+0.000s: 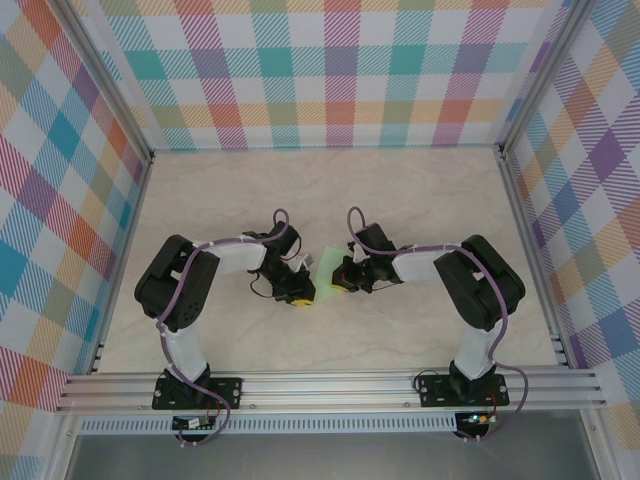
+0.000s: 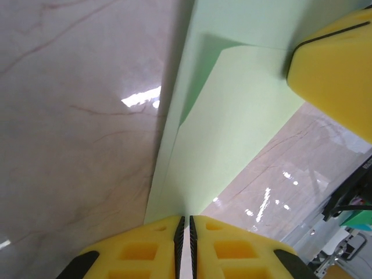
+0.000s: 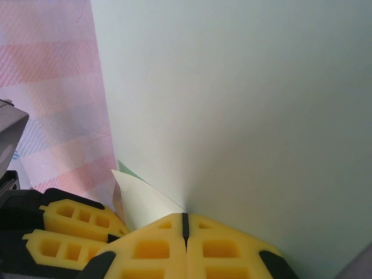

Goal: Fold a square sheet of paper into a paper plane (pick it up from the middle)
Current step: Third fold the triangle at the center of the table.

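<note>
- Yellow fingers point(image 2: 139, 250) of the left gripper point(image 2: 185, 224) sat at the lower edge of the left wrist view. They were pressed almost together, and the paper point(image 2: 232, 133) lay just beyond the thin slit between them.
- In the right wrist view, the right gripper point(image 3: 185, 220) had its fingers closed tip to tip. The paper point(image 3: 244, 104) rose out of the seam, so this gripper was clamped on it.
- From above, the paper point(image 1: 324, 288) was a small pale green patch between the left gripper point(image 1: 298, 291) and the right gripper point(image 1: 344, 278). It lay over the front middle of the table point(image 1: 330, 190). Contact between paper and table could not be determined.
- The left wrist view gave the layering. A lighter mint-green flap lay over a shaded layer, and a straight folded edge ran up from the fingers. A finger point(image 2: 334, 70) of the right gripper met the paper's far edge at upper right. Marbled table surface point(image 2: 75, 116) lay to the left.
- The right wrist view gave one broad, plain face of the paper and a small pale corner point(image 3: 145, 203) just beside the fingers. The left gripper's fingers point(image 3: 70, 232) were at lower left, and the plaid wall point(image 3: 58, 87) lay behind.
- The top view gave the arm posture. Both arms were bent inward with elbows out and purple cables point(image 1: 165, 325) running along them. The bases were bolted to an aluminium rail point(image 1: 330, 385), and plaid walls point(image 1: 340, 60) enclosed the table.
</note>
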`<state>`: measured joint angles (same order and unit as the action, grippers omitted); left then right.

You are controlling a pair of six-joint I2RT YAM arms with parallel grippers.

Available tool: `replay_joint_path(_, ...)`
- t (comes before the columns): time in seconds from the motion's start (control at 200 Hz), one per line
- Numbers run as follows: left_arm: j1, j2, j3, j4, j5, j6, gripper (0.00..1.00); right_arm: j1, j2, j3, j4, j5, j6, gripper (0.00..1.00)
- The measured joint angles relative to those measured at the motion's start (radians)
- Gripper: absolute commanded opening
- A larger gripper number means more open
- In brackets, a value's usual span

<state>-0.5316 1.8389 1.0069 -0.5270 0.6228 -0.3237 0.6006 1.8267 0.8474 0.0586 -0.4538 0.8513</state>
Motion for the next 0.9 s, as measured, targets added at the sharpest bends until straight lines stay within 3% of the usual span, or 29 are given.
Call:
replay_joint_path(0.655,-0.003,-0.092,0.0,-0.136,-0.102,-0.019,0.16,0.0,0.0,0.005,-0.011,0.002,-0.003,0.01)
replay_joint_path(0.9,-0.011,-0.097,0.019,-0.046,0.022,-0.062,0.17,0.001,0.0,0.006,-0.012,0.004,-0.003,0.01)
